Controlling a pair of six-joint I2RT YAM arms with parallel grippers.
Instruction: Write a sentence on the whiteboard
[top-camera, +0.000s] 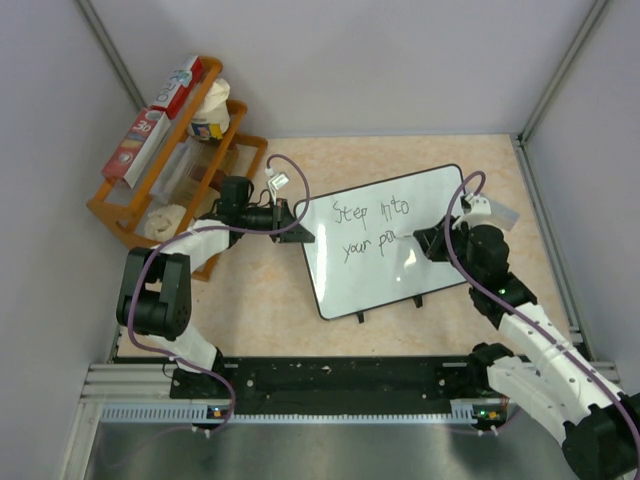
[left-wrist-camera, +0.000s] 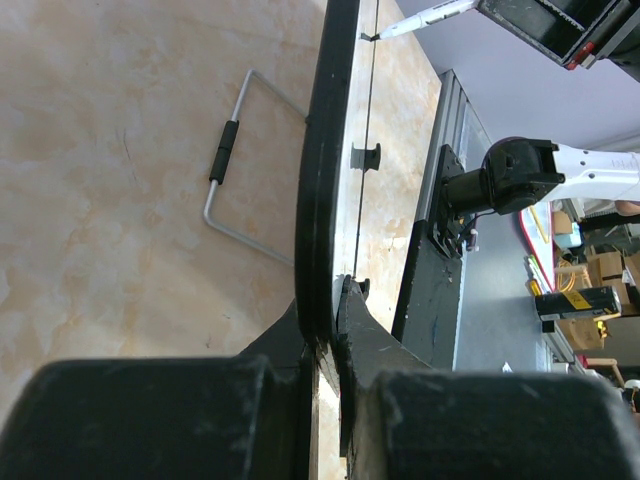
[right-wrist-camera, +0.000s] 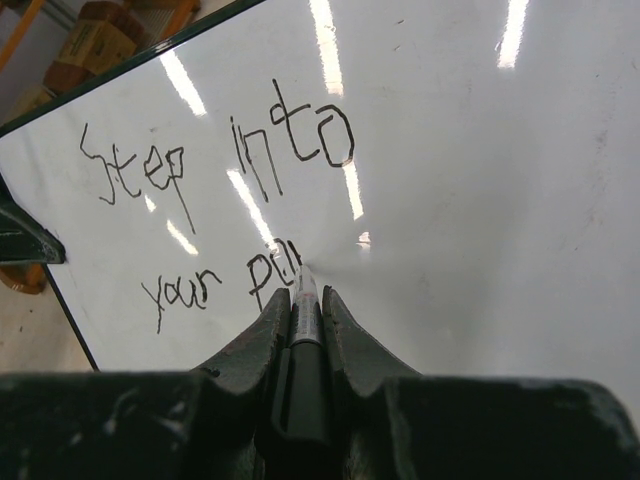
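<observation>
The whiteboard lies tilted on the table, white with a thin black rim. Dark handwriting on it, the sentence, reads "Step into" over "your po". My left gripper is shut on the board's left edge, which the left wrist view shows edge-on between the fingers. My right gripper is shut on a black marker. The marker's tip touches the board just right of the last letters. The marker also shows far off in the left wrist view.
An orange wooden rack with boxes and rolls stands at the back left, close behind the left arm. A bent wire leg props the board up from behind. Small black clips jut from the board's near edge. Grey walls enclose three sides.
</observation>
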